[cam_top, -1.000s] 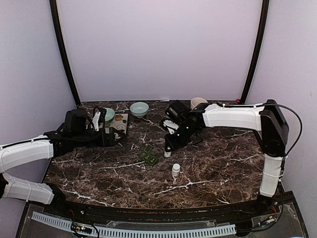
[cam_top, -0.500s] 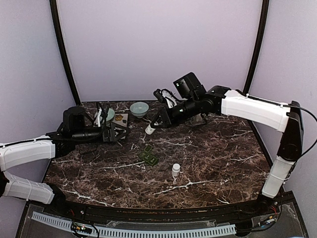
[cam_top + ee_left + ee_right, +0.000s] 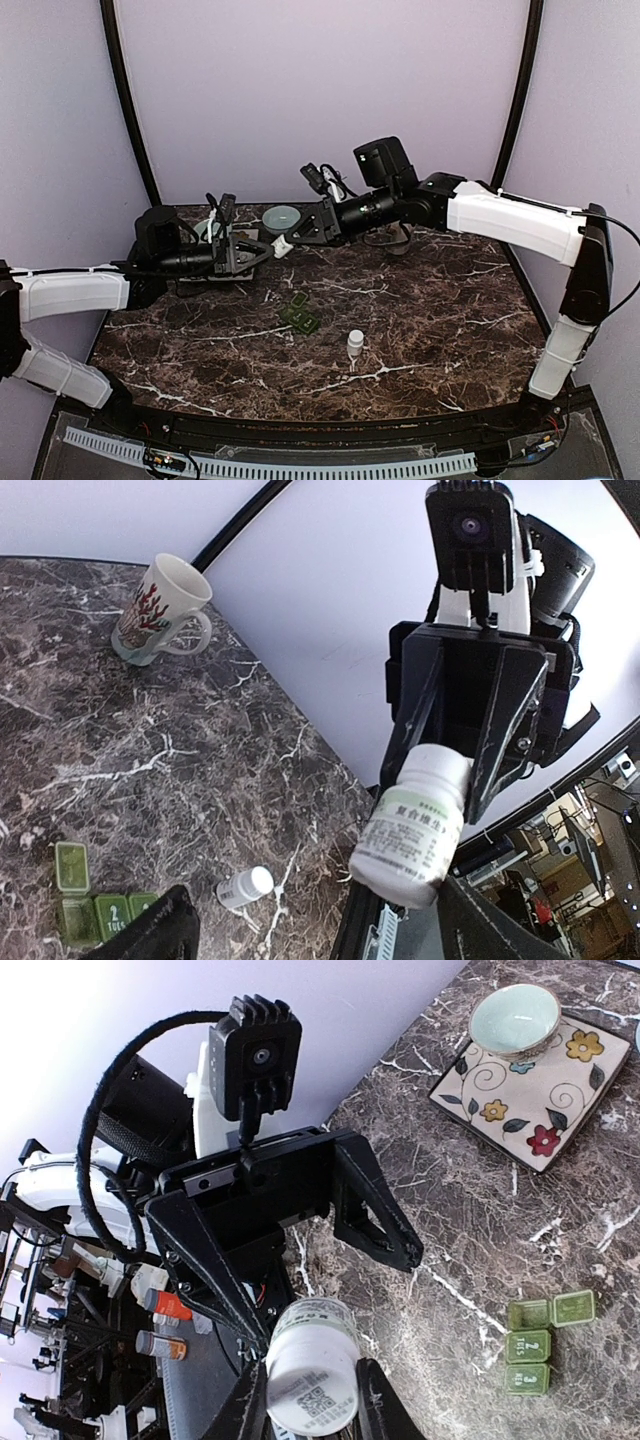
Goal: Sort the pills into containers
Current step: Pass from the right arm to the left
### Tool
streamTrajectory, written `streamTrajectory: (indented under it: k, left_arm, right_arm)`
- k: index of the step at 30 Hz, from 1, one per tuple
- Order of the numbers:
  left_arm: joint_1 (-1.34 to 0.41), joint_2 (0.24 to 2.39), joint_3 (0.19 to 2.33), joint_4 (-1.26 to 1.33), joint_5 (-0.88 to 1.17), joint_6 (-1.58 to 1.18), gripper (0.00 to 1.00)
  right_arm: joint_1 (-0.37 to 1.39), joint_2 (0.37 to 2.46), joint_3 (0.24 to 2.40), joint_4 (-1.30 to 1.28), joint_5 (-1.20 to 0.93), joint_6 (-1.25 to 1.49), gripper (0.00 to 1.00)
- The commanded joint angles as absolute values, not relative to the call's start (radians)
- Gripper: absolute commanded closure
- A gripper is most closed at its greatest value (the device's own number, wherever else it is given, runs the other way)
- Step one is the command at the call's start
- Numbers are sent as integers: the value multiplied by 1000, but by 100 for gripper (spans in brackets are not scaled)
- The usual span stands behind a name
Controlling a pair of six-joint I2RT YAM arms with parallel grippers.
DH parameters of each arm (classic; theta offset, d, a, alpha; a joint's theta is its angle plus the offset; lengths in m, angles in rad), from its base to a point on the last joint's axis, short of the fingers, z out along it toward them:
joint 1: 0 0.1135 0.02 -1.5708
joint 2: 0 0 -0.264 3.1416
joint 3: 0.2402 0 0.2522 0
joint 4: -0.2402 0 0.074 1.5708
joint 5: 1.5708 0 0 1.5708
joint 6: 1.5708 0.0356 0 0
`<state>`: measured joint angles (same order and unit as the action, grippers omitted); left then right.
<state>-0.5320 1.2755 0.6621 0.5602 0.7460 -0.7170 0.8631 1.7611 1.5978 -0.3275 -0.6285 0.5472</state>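
My right gripper is shut on a white pill bottle and holds it in the air above the table's back left. My left gripper is open, facing it, its fingers just short of the bottle's end. In the left wrist view the bottle hangs between the right gripper's black fingers. In the right wrist view the bottle sits between my fingers. The dark green pill box lies on the table, some lids open; it also shows in the right wrist view.
A second white bottle stands near the table's middle. A patterned plate carries a teal bowl; another teal bowl is at the back. A cream mug stands at the back right.
My right gripper lifted the white bottle off the table and carried it up and left. My left gripper rose and swung right to face it.
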Motion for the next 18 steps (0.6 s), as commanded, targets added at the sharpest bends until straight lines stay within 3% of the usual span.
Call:
streamTrajectory:
  k: [1, 18]
  left_arm:
    - [-526, 1302, 692, 737, 811, -801, 17]
    - [-525, 1351, 700, 927, 866, -941, 38]
  right_arm:
    - [854, 1765, 1613, -244, -690, 583, 87]
    - [833, 1800, 1587, -131, -761, 653, 88]
